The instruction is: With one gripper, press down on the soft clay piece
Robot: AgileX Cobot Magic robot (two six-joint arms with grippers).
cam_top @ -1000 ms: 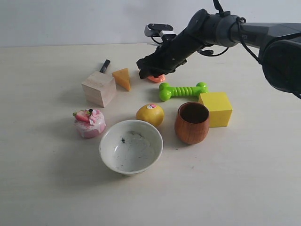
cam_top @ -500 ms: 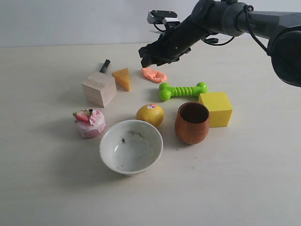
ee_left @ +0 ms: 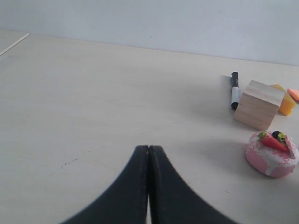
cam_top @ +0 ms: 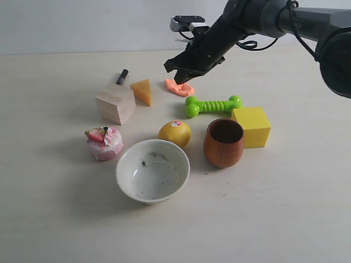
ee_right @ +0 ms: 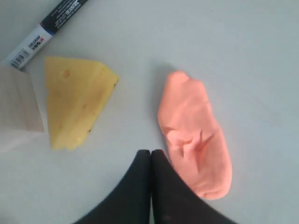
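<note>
The soft clay piece point(cam_top: 180, 87) lies flat on the table between the cheese wedge and the green bone toy. It is salmon-orange, and the right wrist view shows creases pressed into the clay point(ee_right: 194, 133). My right gripper point(cam_top: 180, 78) is shut with nothing in it and hangs tilted just above the clay's left end. In the right wrist view its closed tip point(ee_right: 150, 153) sits beside the clay's edge. My left gripper point(ee_left: 148, 148) is shut and empty over bare table, far from the clay point(ee_left: 294, 94). It is out of the exterior view.
A cheese wedge point(cam_top: 143, 91), wooden cube point(cam_top: 115, 103) and marker point(cam_top: 122, 76) lie left of the clay. The green bone point(cam_top: 213, 105), yellow cube point(cam_top: 252, 126) and brown cup point(cam_top: 224, 143) are to its right. Nearer the front are a yellow ball point(cam_top: 175, 133), white bowl point(cam_top: 153, 170) and pink cake point(cam_top: 104, 143).
A second ago the right gripper was down on the clay and covered it. It then lifted off, and its tip has since shifted a little right and higher, over the clay's left end.
</note>
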